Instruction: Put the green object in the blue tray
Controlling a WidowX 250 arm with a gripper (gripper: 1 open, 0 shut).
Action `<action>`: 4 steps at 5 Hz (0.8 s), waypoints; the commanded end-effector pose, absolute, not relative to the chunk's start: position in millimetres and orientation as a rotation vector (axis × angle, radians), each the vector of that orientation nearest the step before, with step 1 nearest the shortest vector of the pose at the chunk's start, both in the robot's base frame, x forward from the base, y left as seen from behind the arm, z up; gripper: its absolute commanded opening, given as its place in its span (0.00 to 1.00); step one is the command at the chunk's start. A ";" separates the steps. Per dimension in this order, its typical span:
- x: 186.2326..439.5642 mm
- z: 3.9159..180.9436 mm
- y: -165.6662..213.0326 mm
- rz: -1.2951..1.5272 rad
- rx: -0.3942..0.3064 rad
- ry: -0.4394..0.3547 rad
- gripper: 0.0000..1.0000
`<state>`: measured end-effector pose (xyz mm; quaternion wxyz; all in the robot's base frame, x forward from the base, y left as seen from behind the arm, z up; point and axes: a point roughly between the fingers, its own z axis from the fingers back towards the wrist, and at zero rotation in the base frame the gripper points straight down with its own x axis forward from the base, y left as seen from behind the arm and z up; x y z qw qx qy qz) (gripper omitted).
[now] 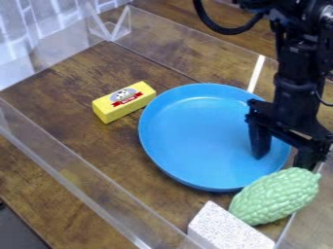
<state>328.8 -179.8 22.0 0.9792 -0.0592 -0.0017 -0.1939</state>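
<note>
So the green object (275,195) is this bumpy, ridged gourd-looking toy, pale green with tapered ends, lying on the wooden tabletop (78,78) just off the lower right edge of the blue tray (196,131), tilted, not in it. The tray is a big round smooth plastic plate with a shallow raised rim, glossy, and nothing sits inside it. The black hand (286,146) hangs pointing down over the tray's right rim, just above the gourd, fingers spread apart and holding nothing. One finger (260,139) reaches down over the blue surface, can't tell if it touches.

Other stuff: a yellow rectangular block (123,101) with a little sticker on top sits just left of the tray, and a white speckled block (229,230), kinda foamy looking, is down at the bottom right beside the gourd. Clear plastic walls (58,146) box in the dark wood-grain surface on all sides
</note>
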 end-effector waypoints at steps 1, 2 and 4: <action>330.1 23.4 -164.3 -0.376 -0.119 -0.004 1.00; 327.3 20.3 -162.9 -0.390 -0.117 0.003 1.00; 320.4 15.5 -165.2 -0.428 -0.112 0.013 1.00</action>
